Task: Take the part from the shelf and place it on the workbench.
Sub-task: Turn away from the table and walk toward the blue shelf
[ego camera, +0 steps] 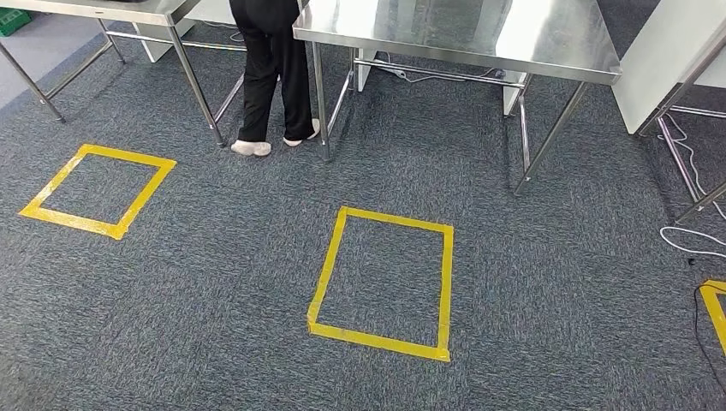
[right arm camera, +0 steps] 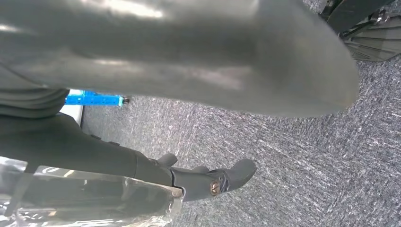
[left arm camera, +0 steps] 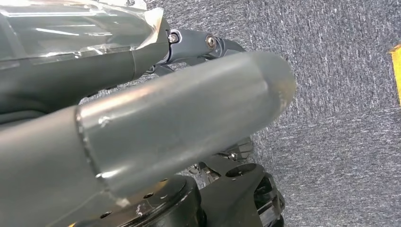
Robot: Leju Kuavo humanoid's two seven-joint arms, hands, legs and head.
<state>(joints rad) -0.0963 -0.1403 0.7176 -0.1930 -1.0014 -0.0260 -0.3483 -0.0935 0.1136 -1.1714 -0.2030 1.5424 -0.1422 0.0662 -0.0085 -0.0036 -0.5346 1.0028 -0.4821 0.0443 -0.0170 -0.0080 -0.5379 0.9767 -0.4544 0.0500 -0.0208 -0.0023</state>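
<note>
Stainless steel is what the workbench (ego camera: pixel 479 34) is made of; it is seen in the head view at the far side of the floor, its top reflective and bare where it shows, and no part can be made out on it. The part itself cannot be located in any of the views, and no shelf can be identified. A second steel table (ego camera: pixel 103 8) is placed to the left of the workbench, and between the two a person (ego camera: pixel 272 77) in black trousers and pale socks is seen standing, facing away. Slanted steel legs and crossbars are visible under both tables, with white cables (ego camera: pixel 685 171) trailing on the floor at the right. The floor is covered throughout by grey-blue carpet (ego camera: pixel 531 282), on which rectangles are marked in yellow tape: one (ego camera: pixel 383 282) in the middle, one (ego camera: pixel 98 190) further left, and a corner of another (ego camera: pixel 715 308) at the right edge. In the left wrist view the left hand (left arm camera: pixel 189 113) is seen close over the carpet, its thick grey thumb extended and nothing held in it; its fingers are spread apart. In the right wrist view the right hand (right arm camera: pixel 213 71) is likewise seen above the carpet, thumb and dark fingers extended and apart, with nothing gripped. A blue object (right arm camera: pixel 94 99) is glimpsed beyond it, too small to be identified.
</note>
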